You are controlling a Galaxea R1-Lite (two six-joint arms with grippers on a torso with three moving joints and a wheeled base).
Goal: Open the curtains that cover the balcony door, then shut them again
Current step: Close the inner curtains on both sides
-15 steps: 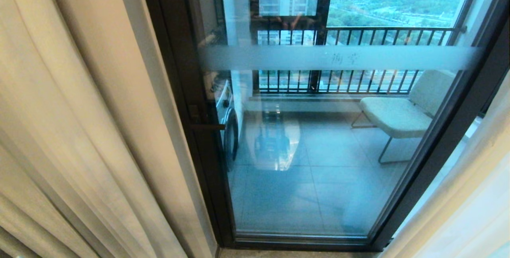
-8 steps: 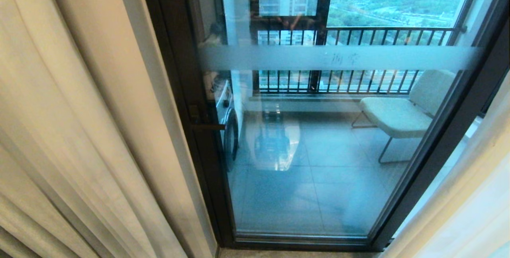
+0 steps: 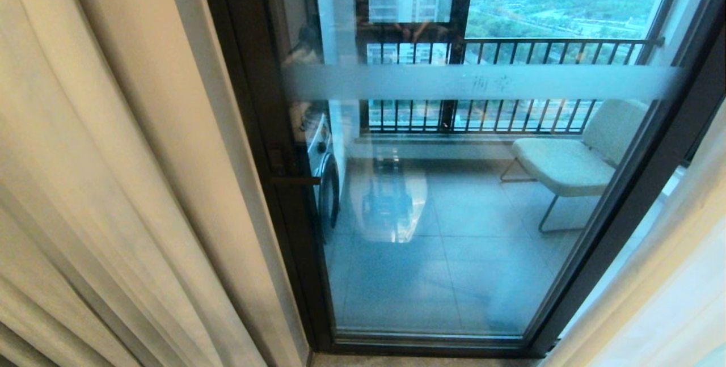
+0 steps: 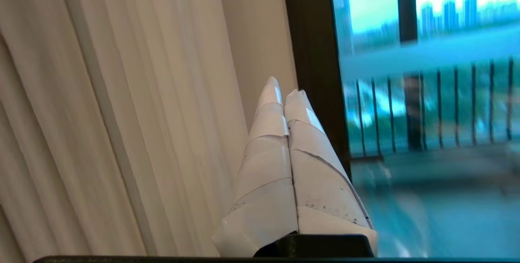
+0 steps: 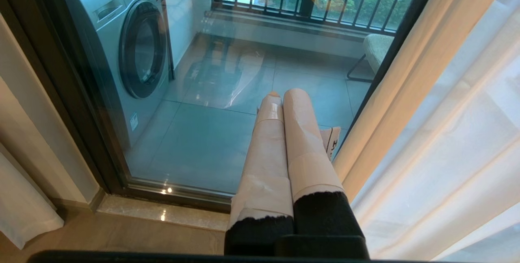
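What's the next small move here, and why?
Probably swing the shut left gripper sideways into the cream-beige pleated drape and start sweeping it across. The dark-framed glass balcony door stands uncovered, drapes bunched at both sides, so closing seems next; that gripper points right beside the fabric, holding nothing.

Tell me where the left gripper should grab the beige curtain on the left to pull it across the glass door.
Probably the leading edge of the cream drape, the vertical hem nearest the dark door frame. It hangs free there in a thin fold, so the left gripper, now shut and empty beside it, could open and come in from the glass side, pinching the hem.
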